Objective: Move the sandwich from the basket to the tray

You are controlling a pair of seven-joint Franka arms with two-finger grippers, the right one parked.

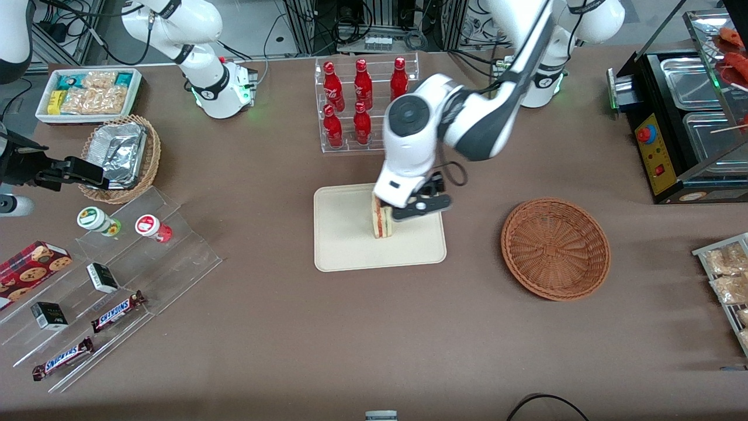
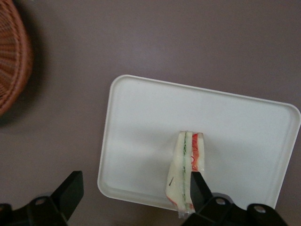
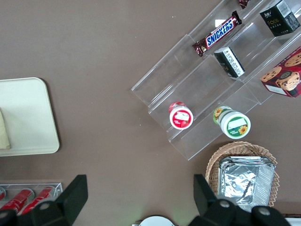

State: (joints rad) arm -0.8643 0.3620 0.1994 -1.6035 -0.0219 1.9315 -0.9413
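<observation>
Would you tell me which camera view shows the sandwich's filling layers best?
The left wrist view: the sandwich shows its red and green layers beside the open gripper. The front view has it standing on the tray, partly hidden; the right wrist view catches only an edge.

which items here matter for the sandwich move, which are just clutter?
In play: sandwich standing on the tray; empty basket; gripper, open, one finger beside the sandwich.

Clutter: red bottles, foil basket, Snickers bars, cookie box, snack bin.
</observation>
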